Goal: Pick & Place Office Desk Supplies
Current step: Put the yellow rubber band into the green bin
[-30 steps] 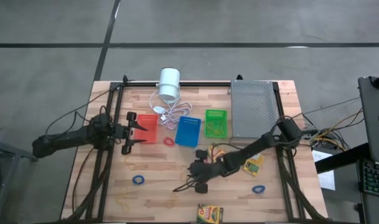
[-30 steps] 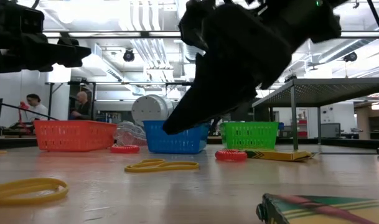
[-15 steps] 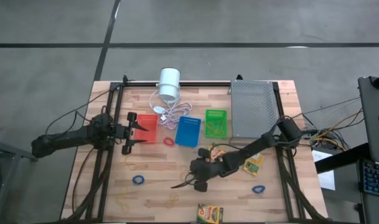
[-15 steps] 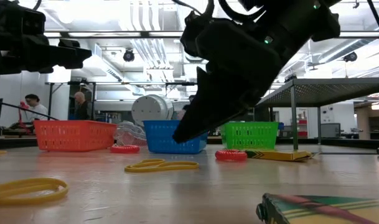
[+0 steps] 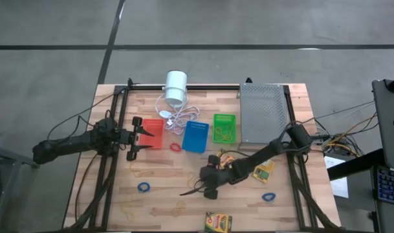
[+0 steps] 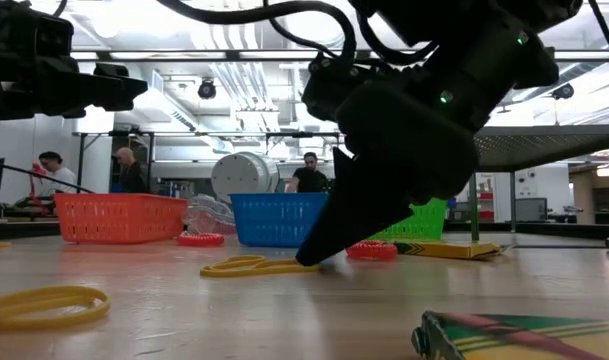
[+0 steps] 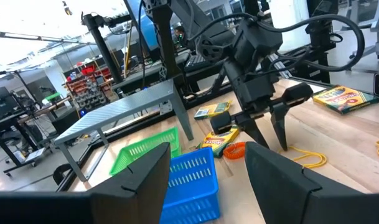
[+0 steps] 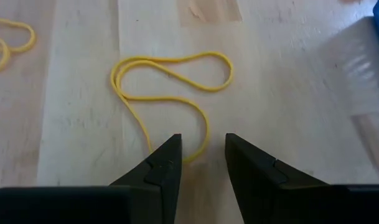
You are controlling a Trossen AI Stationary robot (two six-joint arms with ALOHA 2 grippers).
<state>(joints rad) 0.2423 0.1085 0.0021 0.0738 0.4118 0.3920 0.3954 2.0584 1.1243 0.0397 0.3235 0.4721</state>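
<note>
Right gripper (image 5: pixel 187 191) is down at the table in front of the blue basket (image 5: pixel 195 136), fingers (image 8: pixel 166 163) narrowly parted and straddling a loop of the yellow band (image 8: pixel 170 93) on the wood, not closed on it. Left gripper (image 5: pixel 142 138) hangs over the red basket (image 5: pixel 154 133), just left of the blue one, fingers spread wide and empty.

Count from above: 3 baskets in a row, with the green basket (image 5: pixel 224 127) right of the blue one. 3 crayon boxes: 1 (image 5: pixel 218 222) at the near edge well in front of the blue basket, 2 more (image 5: pixel 264 171) toward its front right beside the right arm. Bands: 1 red band (image 5: pixel 176 147) touching the blue basket's front left corner, another red band (image 6: pixel 372 249) in the low view, 2 blue bands (image 5: pixel 143 187) (image 5: pixel 268 196) out front left and front right. Further yellow bands lie front left; exact number I cannot tell.
</note>
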